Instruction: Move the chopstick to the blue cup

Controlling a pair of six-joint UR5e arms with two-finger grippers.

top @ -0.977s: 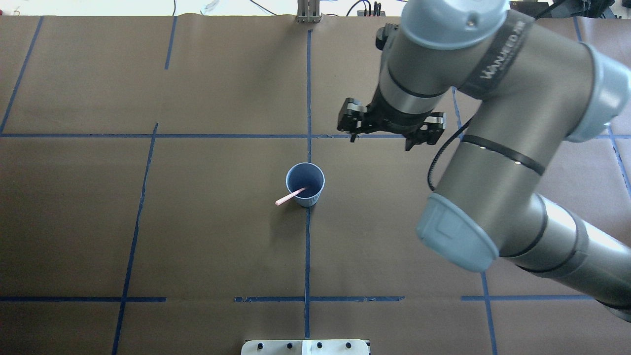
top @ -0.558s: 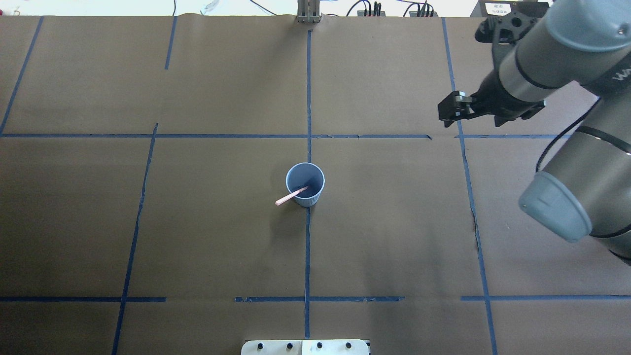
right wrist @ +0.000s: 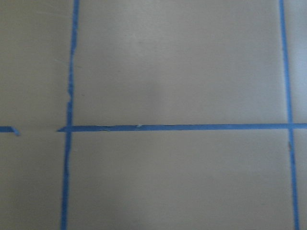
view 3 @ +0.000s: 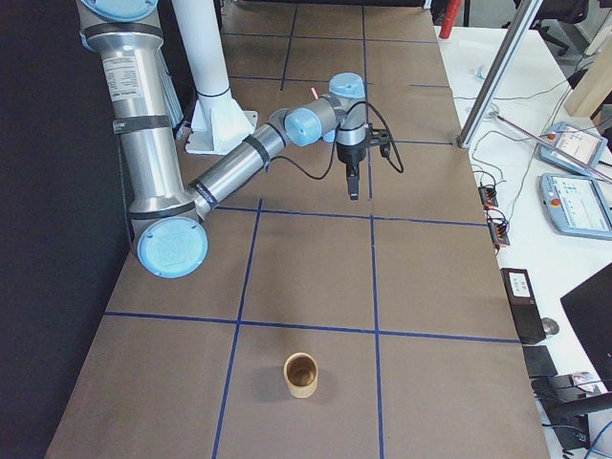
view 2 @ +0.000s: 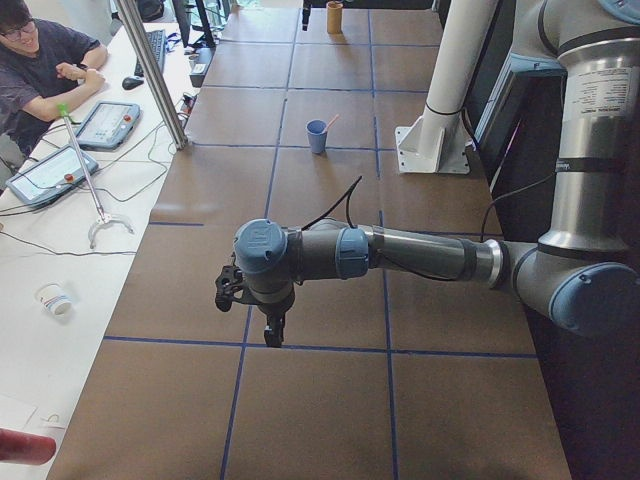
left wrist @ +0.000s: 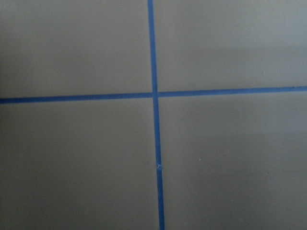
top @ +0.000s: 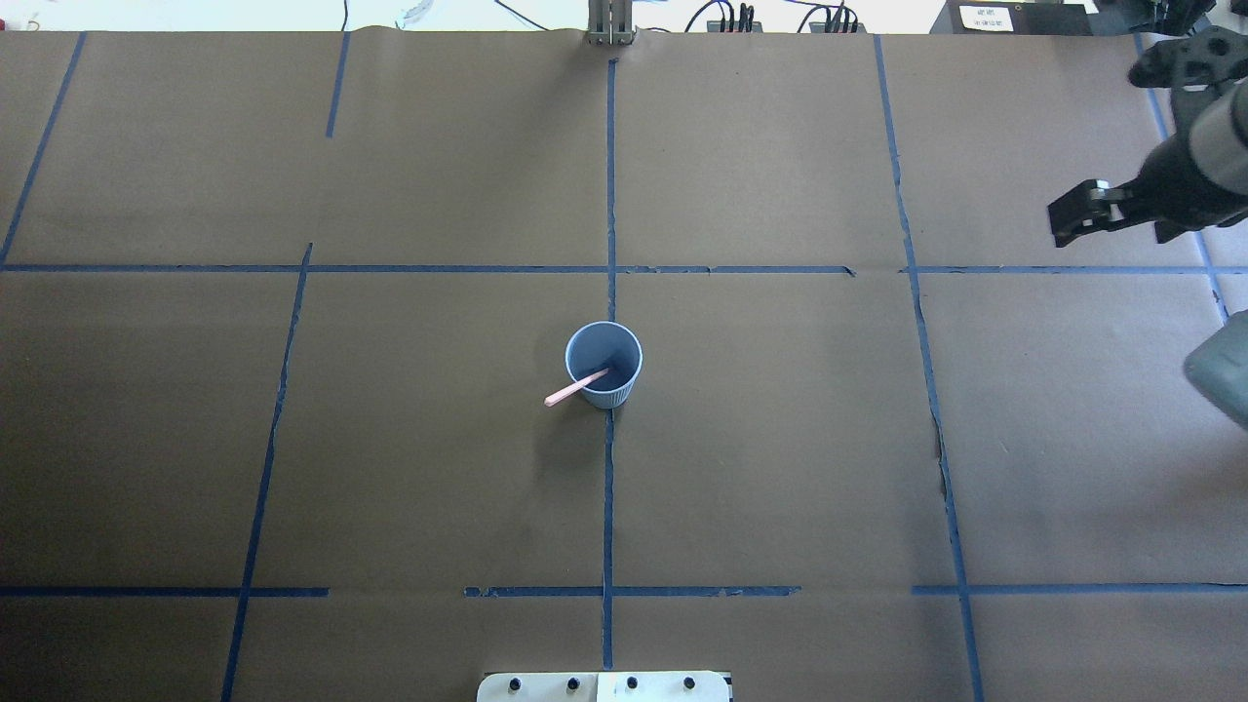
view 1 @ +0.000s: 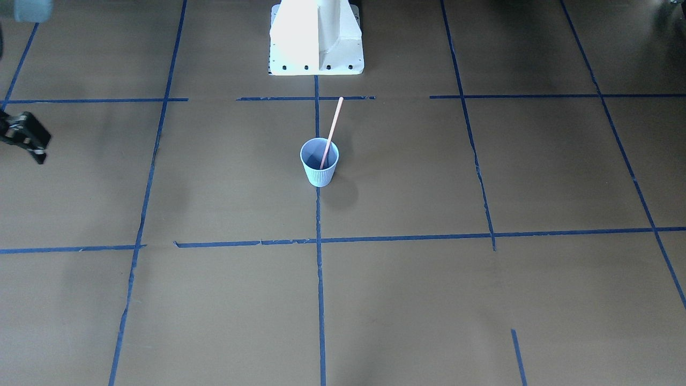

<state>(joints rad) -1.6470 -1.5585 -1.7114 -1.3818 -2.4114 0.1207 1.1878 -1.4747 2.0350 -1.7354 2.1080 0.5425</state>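
The blue cup (top: pixel 604 363) stands upright at the table's middle on a tape line. The pink chopstick (top: pixel 575 388) stands in it, leaning on the rim with its upper end sticking out. Both also show in the front-facing view, the cup (view 1: pixel 319 163) and the chopstick (view 1: pixel 332 128). My right gripper (top: pixel 1121 226) is open and empty at the overhead view's far right edge, far from the cup. Only part of it shows at the front-facing view's left edge (view 1: pixel 24 140). My left gripper (view 2: pixel 268 318) shows only in the exterior left view, and I cannot tell whether it is open or shut.
A brown cup (view 3: pixel 301 375) stands near the table's end on my right side. The white robot base (view 1: pixel 316 37) stands behind the blue cup. Both wrist views show only brown table paper and blue tape lines. An operator sits at a side desk (view 2: pixel 40 70).
My right arm has swung from just right of the cup out to the view's right edge. The cup and the chopstick have not moved.
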